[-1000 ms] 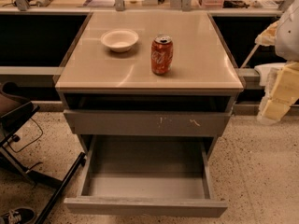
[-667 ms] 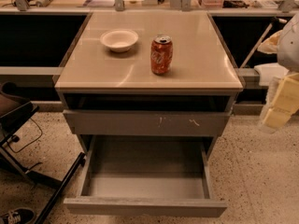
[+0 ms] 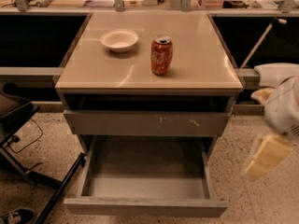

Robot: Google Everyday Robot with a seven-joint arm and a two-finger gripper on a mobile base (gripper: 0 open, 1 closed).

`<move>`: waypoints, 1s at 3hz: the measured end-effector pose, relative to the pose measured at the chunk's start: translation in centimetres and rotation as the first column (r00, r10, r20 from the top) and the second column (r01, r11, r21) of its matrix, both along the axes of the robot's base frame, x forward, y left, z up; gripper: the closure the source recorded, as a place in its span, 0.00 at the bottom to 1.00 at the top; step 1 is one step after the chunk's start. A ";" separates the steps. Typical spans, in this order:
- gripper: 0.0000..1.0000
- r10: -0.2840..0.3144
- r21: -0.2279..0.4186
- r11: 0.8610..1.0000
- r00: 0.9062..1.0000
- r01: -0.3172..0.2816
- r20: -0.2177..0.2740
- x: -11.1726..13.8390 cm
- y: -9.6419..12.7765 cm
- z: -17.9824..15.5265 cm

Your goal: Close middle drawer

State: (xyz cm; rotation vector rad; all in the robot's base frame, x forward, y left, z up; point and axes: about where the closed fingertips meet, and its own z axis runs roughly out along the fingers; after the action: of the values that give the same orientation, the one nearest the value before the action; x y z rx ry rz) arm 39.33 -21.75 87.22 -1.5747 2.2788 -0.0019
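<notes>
Presently we list: middle drawer (image 3: 145, 207), plain grey, flat front, shallow box, pulled out low under the cabinet (image 3: 93, 73), its long axis running left-right. Gripper (image 3: 267, 156), pale yellow, hangs beside its right front corner, drawer to its left; its jaws are open.

Beige cabinet top (image 3: 201, 64), smooth and faintly glossy, carries two items. A shallow white bowl (image 3: 119, 40) sits upright toward the back left, and a red soda can (image 3: 161, 55) stands upright just right of centre, near the bowl but not touching it. Speckled floor (image 3: 252, 204) below carries black chair legs (image 3: 56, 195) at left and a dark shoe (image 3: 16, 216) in the lower left corner; the gripper (image 3: 267, 157) hangs over the floor, off to the right of the cabinet top.
</notes>
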 end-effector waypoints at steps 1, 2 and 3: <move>0.00 -0.034 0.011 0.999 0.997 0.035 -0.073 -3.2 -0.4 -7.8; 0.00 -0.034 0.012 0.999 0.997 0.035 -0.071 -3.1 -0.4 -7.8; 0.00 -0.049 0.044 0.998 0.994 0.054 -0.094 -5.0 0.2 -10.7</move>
State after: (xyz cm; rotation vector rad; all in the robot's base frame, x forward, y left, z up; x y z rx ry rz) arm 34.32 -21.51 76.51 -1.5218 2.3721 0.1132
